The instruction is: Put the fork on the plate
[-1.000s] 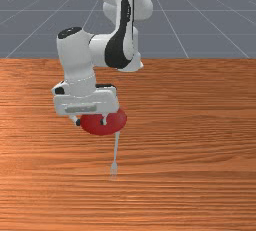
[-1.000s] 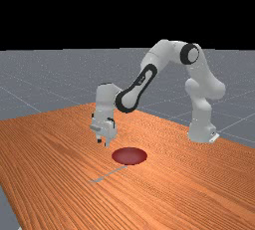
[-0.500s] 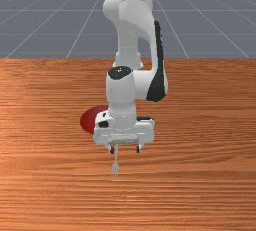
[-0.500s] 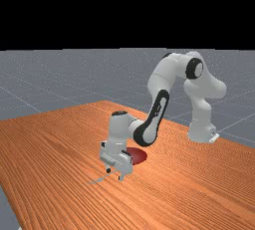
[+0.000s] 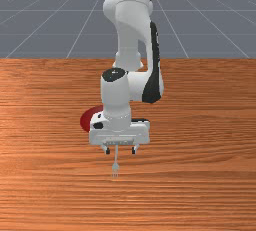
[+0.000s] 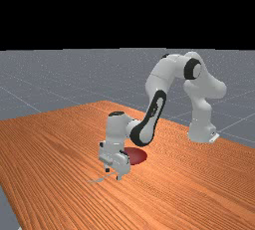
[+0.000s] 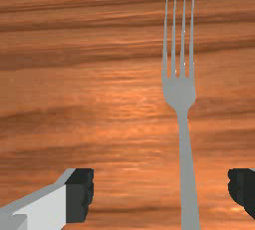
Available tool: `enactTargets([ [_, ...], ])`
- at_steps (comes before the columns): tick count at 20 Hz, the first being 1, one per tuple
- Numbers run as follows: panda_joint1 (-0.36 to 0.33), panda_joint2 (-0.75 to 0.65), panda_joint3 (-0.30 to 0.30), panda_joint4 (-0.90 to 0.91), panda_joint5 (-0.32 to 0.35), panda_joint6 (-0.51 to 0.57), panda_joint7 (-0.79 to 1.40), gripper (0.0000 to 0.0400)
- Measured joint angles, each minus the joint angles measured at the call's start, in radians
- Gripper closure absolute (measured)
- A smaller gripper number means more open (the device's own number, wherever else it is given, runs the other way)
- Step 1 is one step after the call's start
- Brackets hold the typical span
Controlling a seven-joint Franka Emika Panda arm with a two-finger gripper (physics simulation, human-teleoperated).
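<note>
Wood tbl (image 5: 205,185), gry gridded flr (image 6: 50,74), blk bkgd (image 6: 124,10)

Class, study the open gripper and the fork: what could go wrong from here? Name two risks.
The fork lies off-centre in the gripper, nearer the finger on the front view's left, so closing might nudge or twist it. It is also thin and flat on the table, so fingers closing too high may miss it.
</note>
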Motion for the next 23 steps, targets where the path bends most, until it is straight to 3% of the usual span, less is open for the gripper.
enactTargets([
  [1, -0.001, -0.001, 0.0, -0.002, 0.0, -0.003, 0.0, 0.0001],
  [2, -0.001, -0.001, 0.001, -0.003, 0.001, -0.003, -0.001, 0.0157],
  [3, -0.001, -0.001, 0.002, -0.005, 0.001, -0.003, -0.001, 0.0252],
  [4, -0.001, -0.001, 0.002, -0.006, 0.002, -0.003, -0.001, 0.0308],
  [12, -0.007, -0.051, 0.012, -0.018, 0.017, -0.01, -0.001, 0.0313],
  [17, -0.061, -0.239, 0.058, -0.043, 0.08, -0.184, -0.014, 0.0313],
  [20, -0.085, -0.355, 0.04, -0.275, 0.1, -0.219, -0.023, 0.0313],
  [23, -0.093, -0.412, -0.023, -0.524, 0.053, -0.171, -0.03, 0.0312],
])
